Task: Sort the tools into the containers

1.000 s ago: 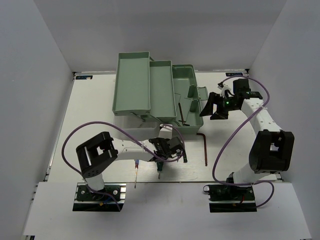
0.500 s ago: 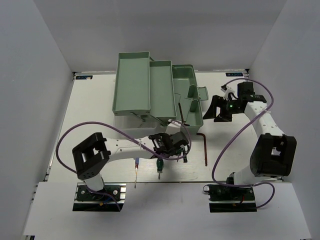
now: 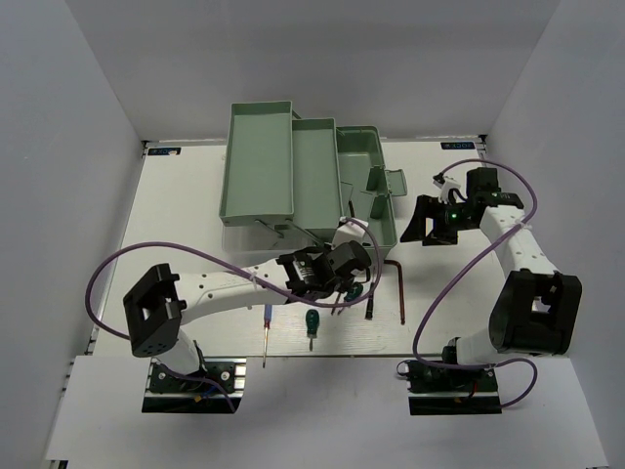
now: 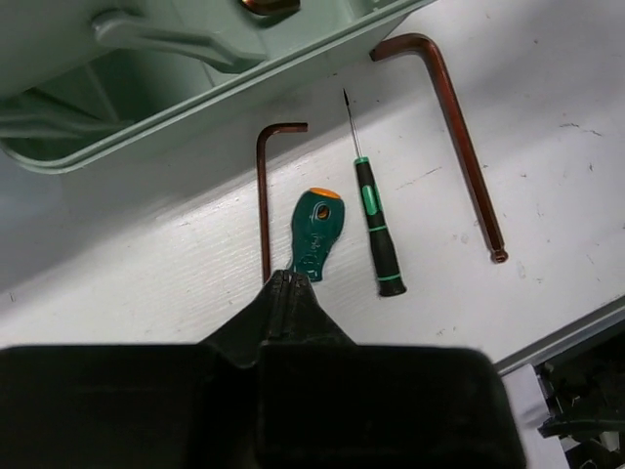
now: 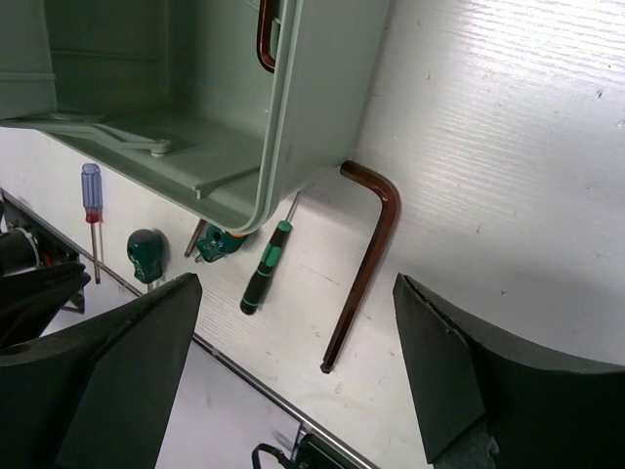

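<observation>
left gripper raised over the table, its fingers pressed together; the narrow end of an orange-capped green stubby screwdriver meets their tips, and whether its blade is pinched cannot be told. right gripper spread wide and empty, hovering off the right wall of the toolbox base. progress: early. only one hex key lies inside the toolbox base; nothing shows in the two raised trays. unsorted, all on the table: a short hex key just left of the left fingertips, a slim green-and-black screwdriver just right of them, a long hex key farther right, and, back behind that gripper, a dark green stubby screwdriver and a blue-handled screwdriver. obstruction: the toolbox wall stands close ahead of the left fingertips, so a carry toward the trays probably needs more height first.
</observation>
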